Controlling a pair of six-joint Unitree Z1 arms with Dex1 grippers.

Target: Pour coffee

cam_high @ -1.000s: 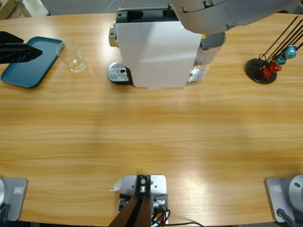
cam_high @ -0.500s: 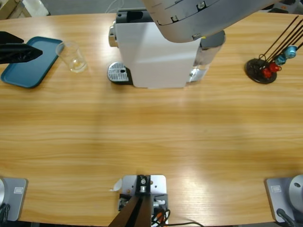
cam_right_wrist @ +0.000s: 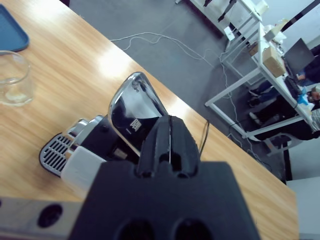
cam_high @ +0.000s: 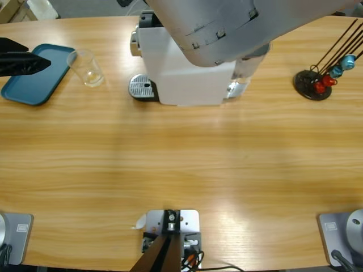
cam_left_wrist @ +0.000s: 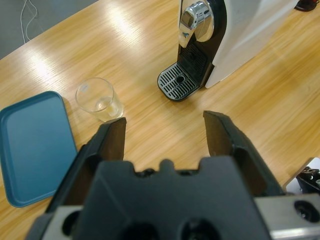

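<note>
Wooden table (cam_high: 181,170) with tray (cam_high: 28,79), glass (cam_high: 88,69), coffee machine (cam_high: 187,76), capsule stand (cam_high: 315,85)

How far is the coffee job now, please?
Done: little shows. The small clear drinking glass stands on the wooden table beside the blue tray, not on the white coffee machine's drip grate.

In hand: the right gripper, jaws shut, is at the machine's chrome lever.

Left: the open left gripper must place the glass, then brew.

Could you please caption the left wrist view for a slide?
Open left gripper above the table, facing glass, tray and coffee machine.
</note>
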